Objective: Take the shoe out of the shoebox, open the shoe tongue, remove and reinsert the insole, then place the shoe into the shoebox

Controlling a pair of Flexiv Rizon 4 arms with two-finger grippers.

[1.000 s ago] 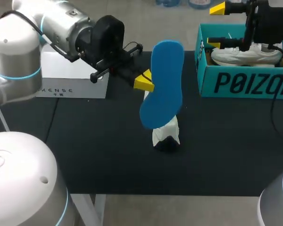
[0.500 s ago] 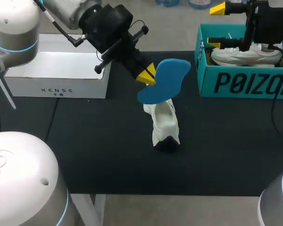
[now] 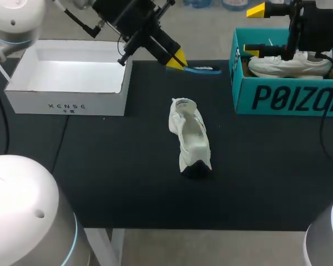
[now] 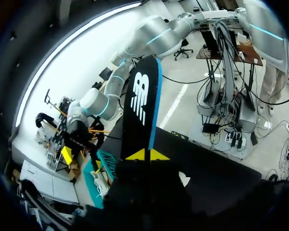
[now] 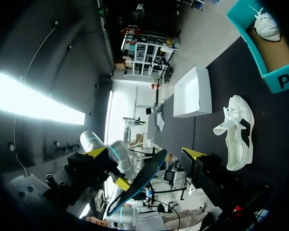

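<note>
Left gripper (image 3: pixel 177 58): clamped on one end of the blue insole (image 3: pixel 204 69), raised over the far side of the table (image 3: pixel 116 183), between the white box (image 3: pixel 66 102) and the teal shoebox (image 3: pixel 283 97).

Insole, attitude: turned up on its side, faces steep, so the head view shows only its thin edge. Its long axis runs out from my fingers toward the shoebox. In the left wrist view it stands straight ahead of the yellow tips, dark printed face (image 4: pixel 140 101) to the camera, with blue along one edge.

Right gripper (image 3: pixel 254 31): fingers spread wide, holding nothing, above the shoebox, where a second shoe (image 3: pixel 288 65) lies.

Shoe (image 3: pixel 190 138): white, on the table, nearer me than the insole and apart from it, touched by neither gripper. Its long axis runs from the far edge toward me, slightly slanted. An opening shows at the far end and a dark patch at the near end. Which end is the toe I cannot say for certain.

Hazards, as judged:
- The hold is at one end only, so the free length may sag or swing, or slip from the tips.
- The shoe is unsupported, so a push at the opening would likely slide or tip it.
- If the insole goes in off the shoe's axis or wrong end first, it may buckle at the collar.
</note>
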